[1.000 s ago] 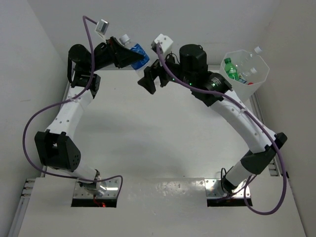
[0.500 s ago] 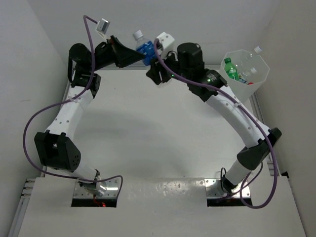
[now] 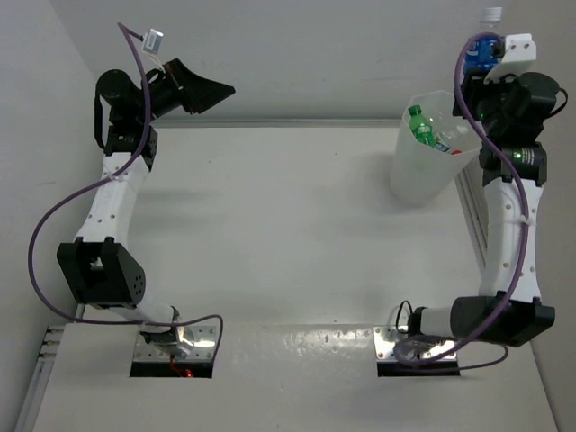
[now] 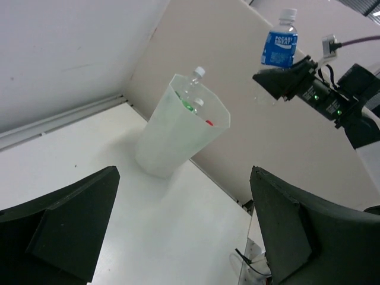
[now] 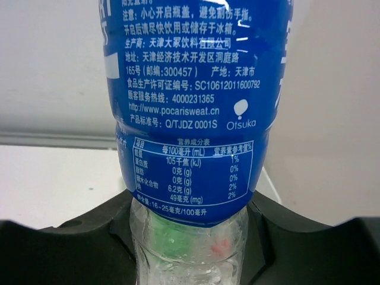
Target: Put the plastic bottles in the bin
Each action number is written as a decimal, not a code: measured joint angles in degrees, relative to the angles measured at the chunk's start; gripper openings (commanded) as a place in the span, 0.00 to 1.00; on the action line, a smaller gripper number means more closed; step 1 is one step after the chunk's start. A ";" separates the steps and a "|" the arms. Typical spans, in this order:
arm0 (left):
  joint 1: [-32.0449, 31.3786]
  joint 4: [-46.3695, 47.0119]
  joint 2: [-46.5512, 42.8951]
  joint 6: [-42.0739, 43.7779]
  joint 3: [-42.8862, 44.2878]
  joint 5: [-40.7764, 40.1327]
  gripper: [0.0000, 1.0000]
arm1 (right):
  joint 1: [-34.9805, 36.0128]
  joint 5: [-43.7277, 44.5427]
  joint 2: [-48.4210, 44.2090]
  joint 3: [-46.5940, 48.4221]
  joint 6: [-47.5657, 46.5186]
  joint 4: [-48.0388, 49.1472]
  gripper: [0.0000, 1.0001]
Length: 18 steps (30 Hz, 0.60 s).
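- Up at the far right, the blue-labelled bottle point(image 3: 483, 47) stands upright, cap up, clenched low on its body by my right tool point(image 3: 495, 72).
- Just left of it and nearer sits the bin point(image 3: 414, 175); I'd swing that way.
- Far left, my left tool point(image 3: 216, 90) gapes empty.

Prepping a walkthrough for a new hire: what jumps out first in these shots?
The blue-labelled bottle stands out first: it is gripped upright near its base in the jaws of the right arm, high at the far right corner. Just beside and below it stands the tall white bin, with a green bottle showing inside. At the far left, the left arm holds its jaws wide open and empty.
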 measured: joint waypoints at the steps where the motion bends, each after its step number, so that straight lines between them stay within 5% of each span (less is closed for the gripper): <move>1: -0.17 -0.42 0.00 0.70 -0.74 0.02 1.00 | -2.25 -1.03 0.96 0.00 -0.04 0.22 0.06; 11: -0.24 -3.96 0.02 5.51 -2.97 1.03 1.00 | -9.18 -7.08 14.99 0.15 2.14 0.50 0.11; 16: 0.00 -8.63 0.00 9.40 -2.97 1.09 1.00 | -9.16 -7.58 17.99 0.15 2.45 0.13 0.31; 18: 0.22 -11.54 0.00 11.17 -2.93 1.05 1.00 | -9.14 -7.63 18.16 0.15 2.19 -0.26 0.47</move>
